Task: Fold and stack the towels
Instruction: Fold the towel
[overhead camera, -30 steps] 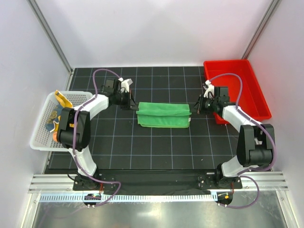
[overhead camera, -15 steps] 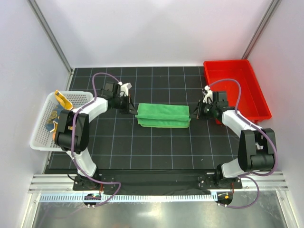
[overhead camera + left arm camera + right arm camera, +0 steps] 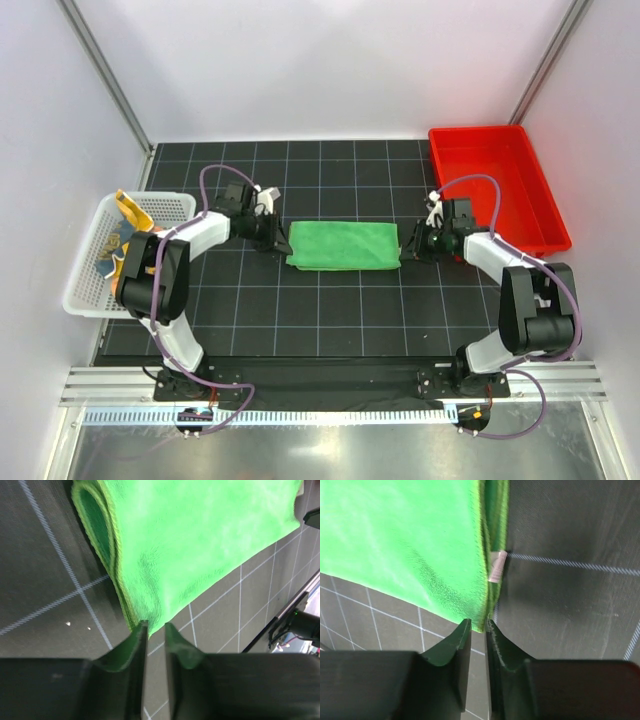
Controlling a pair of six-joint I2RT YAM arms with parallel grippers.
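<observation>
A plain green towel (image 3: 345, 244) lies folded into a flat strip in the middle of the black grid mat. My left gripper (image 3: 279, 241) sits low at its left end. In the left wrist view the jaws (image 3: 155, 625) stand a little apart, the towel's (image 3: 200, 545) corner just touching one tip, mat showing through the gap. My right gripper (image 3: 412, 243) is at the right end, and its jaws (image 3: 478, 622) are also slightly parted with the towel's (image 3: 405, 535) corner at their mouth. A yellow-orange towel (image 3: 130, 210) hangs in the white basket (image 3: 85, 290).
The white basket stands off the mat's left edge with more cloth (image 3: 112, 255) inside. A red bin (image 3: 495, 180) stands at the back right, close behind my right arm. A small white label (image 3: 496, 566) sticks out of the green towel's edge.
The green towel has come down from a raised, bulging fold to lie flat on the mat. Both grippers dropped slightly toward the front, and their jaws have parted from shut.
</observation>
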